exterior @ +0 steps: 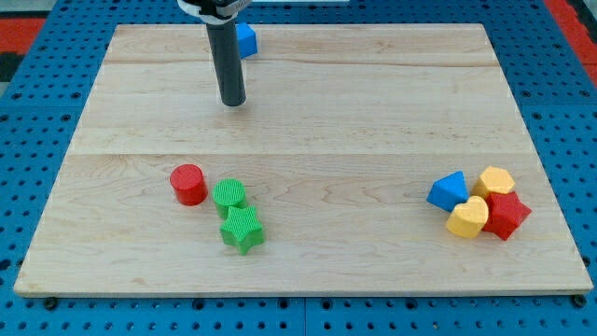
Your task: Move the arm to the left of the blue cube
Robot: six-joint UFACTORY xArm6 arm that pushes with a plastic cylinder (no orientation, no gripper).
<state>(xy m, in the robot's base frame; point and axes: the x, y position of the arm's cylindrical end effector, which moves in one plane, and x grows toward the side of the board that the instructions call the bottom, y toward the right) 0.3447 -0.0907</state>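
The blue cube sits near the board's top edge, left of centre, partly hidden behind my rod. My tip rests on the board just below the cube and slightly to its left, a short gap away from it.
A red cylinder, a green cylinder and a green star cluster at lower left. At lower right sit a blue block, a yellow block, a yellow heart and a red star. The wooden board lies on a blue pegboard.
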